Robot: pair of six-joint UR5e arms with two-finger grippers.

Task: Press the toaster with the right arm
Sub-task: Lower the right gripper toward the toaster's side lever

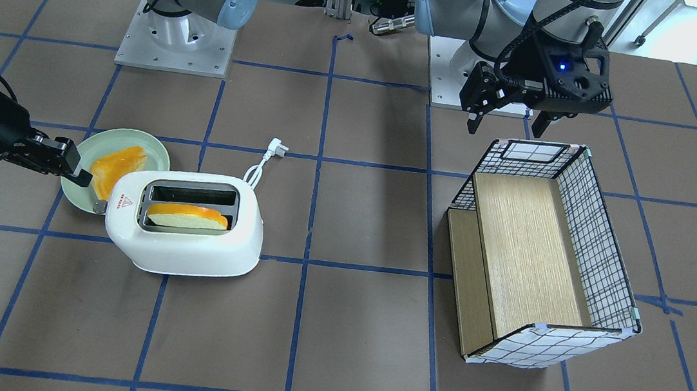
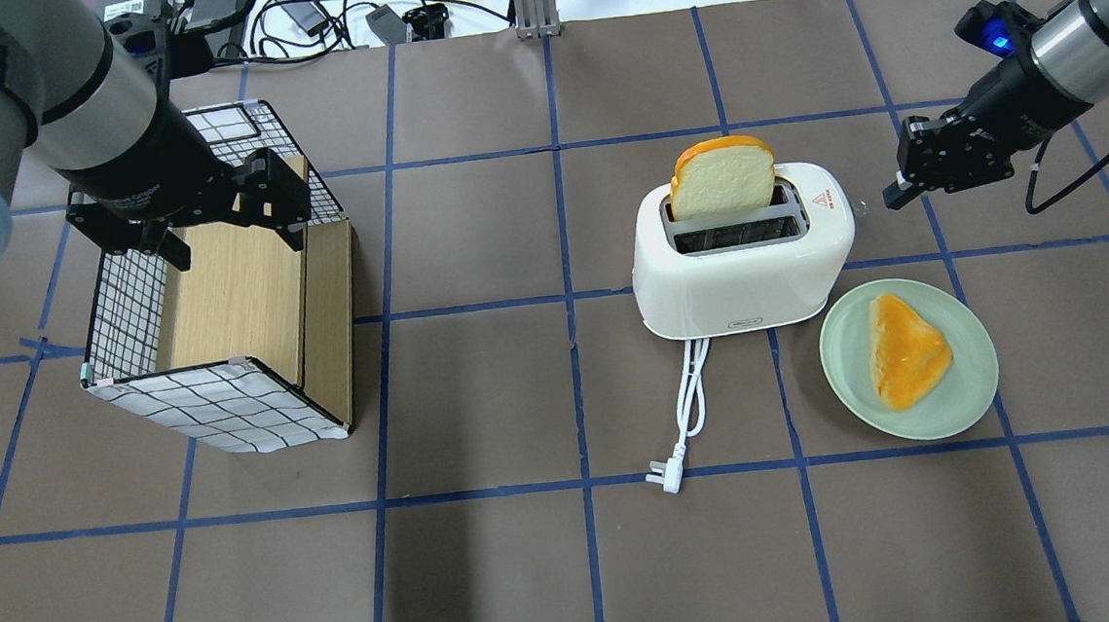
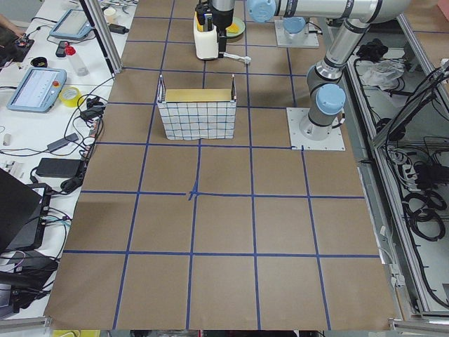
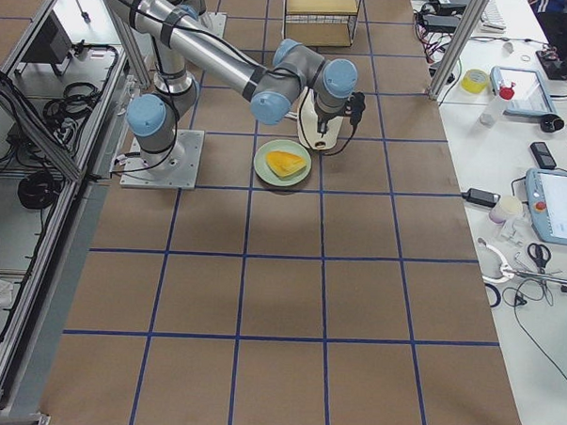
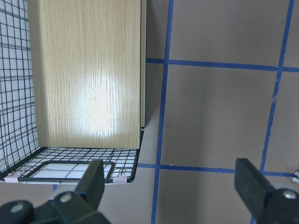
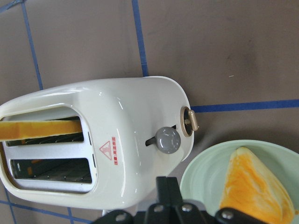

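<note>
Right gripper (image 2: 898,196), fingers together, sits just off the toaster (image 2: 742,264) end face; lever (image 6: 190,121) dead ahead of tips, slightly right.

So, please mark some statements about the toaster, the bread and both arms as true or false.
1. Both slots of the toaster hold bread. False: one holds a slice, the other is empty.
2. Another slice lies on the green plate. True.
3. The right arm has its jaws shut on that slice. False: they are shut but empty, beside the toaster.
4. The left arm has its jaws open near the wire basket. True.
</note>
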